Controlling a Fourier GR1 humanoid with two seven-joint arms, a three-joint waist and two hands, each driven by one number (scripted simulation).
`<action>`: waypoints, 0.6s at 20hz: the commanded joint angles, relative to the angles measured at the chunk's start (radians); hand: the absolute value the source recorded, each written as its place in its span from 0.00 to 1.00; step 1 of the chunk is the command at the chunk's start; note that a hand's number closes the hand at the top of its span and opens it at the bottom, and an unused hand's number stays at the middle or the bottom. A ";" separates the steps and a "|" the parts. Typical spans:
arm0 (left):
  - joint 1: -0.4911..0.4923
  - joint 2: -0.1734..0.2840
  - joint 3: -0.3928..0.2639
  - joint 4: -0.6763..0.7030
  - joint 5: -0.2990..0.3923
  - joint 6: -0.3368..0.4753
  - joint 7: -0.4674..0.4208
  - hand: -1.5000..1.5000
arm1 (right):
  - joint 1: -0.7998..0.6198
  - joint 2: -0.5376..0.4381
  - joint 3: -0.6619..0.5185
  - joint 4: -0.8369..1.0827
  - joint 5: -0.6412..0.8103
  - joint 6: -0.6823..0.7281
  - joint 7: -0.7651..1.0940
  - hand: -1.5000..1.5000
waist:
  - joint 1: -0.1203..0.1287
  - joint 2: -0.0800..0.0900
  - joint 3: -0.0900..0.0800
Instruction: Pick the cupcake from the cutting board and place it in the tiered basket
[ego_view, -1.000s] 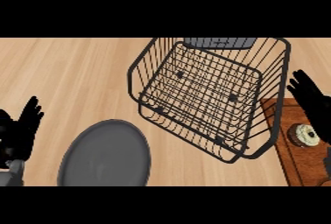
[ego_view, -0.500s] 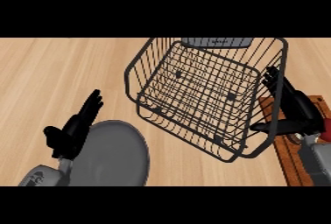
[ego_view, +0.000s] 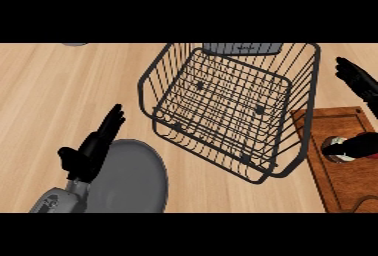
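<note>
The cupcake (ego_view: 333, 151) sits on the brown cutting board (ego_view: 334, 186) at the right edge, partly hidden by my right hand's thumb. My right hand (ego_view: 356, 79) is open, its fingers stretched up past the basket's right side and its thumb lying across the cupcake. The black wire tiered basket (ego_view: 229, 107) stands tilted in the middle, just left of the board. My left hand (ego_view: 90, 151) is open with straight fingers at the lower left, beside the grey plate's left rim.
A grey round plate (ego_view: 133, 182) lies at the lower left on the wooden counter (ego_view: 66, 90). A grey object (ego_view: 242, 48) shows behind the basket's top rim. The basket's lower right corner overlaps the board's left edge.
My left hand has come in from the left edge, up and right, to the plate's rim. My right hand's thumb has swung down over the cupcake.
</note>
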 joint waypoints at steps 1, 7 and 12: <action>-0.009 -0.024 -0.014 0.003 -0.014 0.017 0.007 0.50 | -0.030 -0.215 0.042 -0.083 0.156 0.063 0.115 0.00 | -0.004 -0.004 -0.003; 0.023 -0.004 0.003 0.035 -0.007 -0.030 -0.052 0.50 | -0.031 -0.475 0.123 -0.208 0.264 0.298 0.245 0.00 | 0.001 0.000 -0.003; 0.036 -0.013 -0.009 -0.076 -0.034 0.010 0.025 0.50 | 0.039 -0.505 0.097 -0.336 0.221 0.404 0.344 0.00 | 0.009 -0.001 0.003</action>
